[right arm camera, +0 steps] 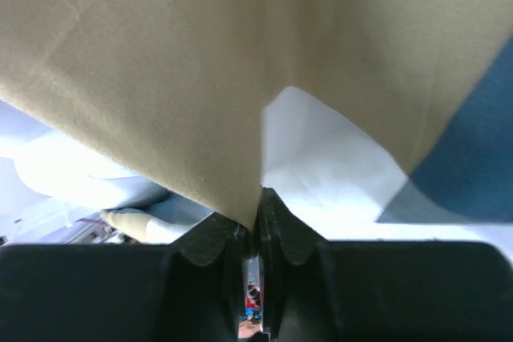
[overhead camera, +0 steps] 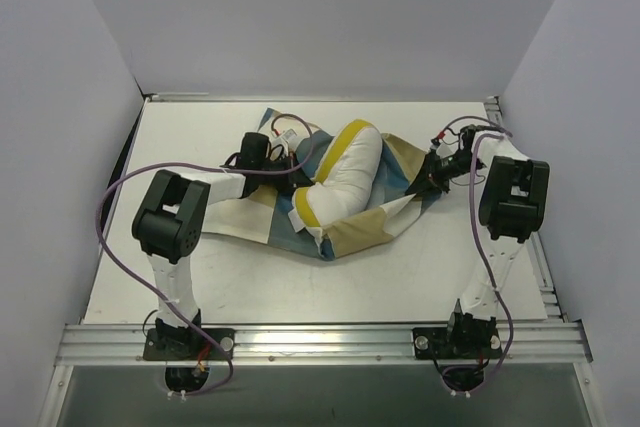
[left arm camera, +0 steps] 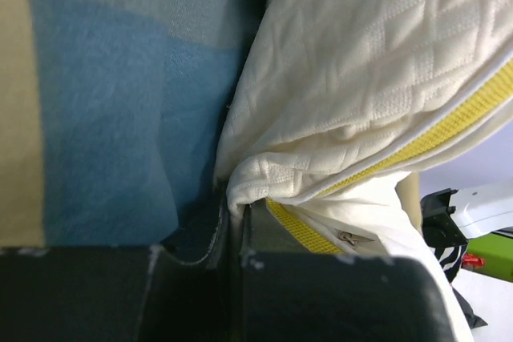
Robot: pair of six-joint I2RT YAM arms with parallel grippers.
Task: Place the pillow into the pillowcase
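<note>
The right gripper (right arm camera: 259,198), right of the mostly uncovered pillow (overhead camera: 345,172), clamps tan pillowcase (overhead camera: 370,232) cloth, the left gripper (left arm camera: 234,214) pinching white pillow fabric at the middle of the pillow's left side; either thin pinch could slip under tension, collapsing the opening.
</note>
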